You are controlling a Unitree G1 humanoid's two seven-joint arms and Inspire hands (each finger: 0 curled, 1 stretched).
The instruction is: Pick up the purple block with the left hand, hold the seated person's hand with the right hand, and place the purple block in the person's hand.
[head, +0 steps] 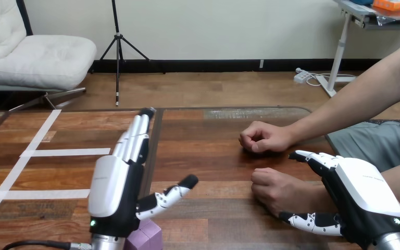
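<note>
As it rises from the bottom edge, left hand: open, fingers straight and pointing away across the counter, thumb stretched out to the right, holding nothing.
Purple block: on the counter at its near edge, just under the left hand's thumb (whether they touch cannot be told).
Person's far hand: a loose fist resting on the counter.
Person's near hand: curled, lying on the counter right of centre.
Right hand: open, fingers along the far side of the near wrist, thumb along its near side, not curled round it.
</note>
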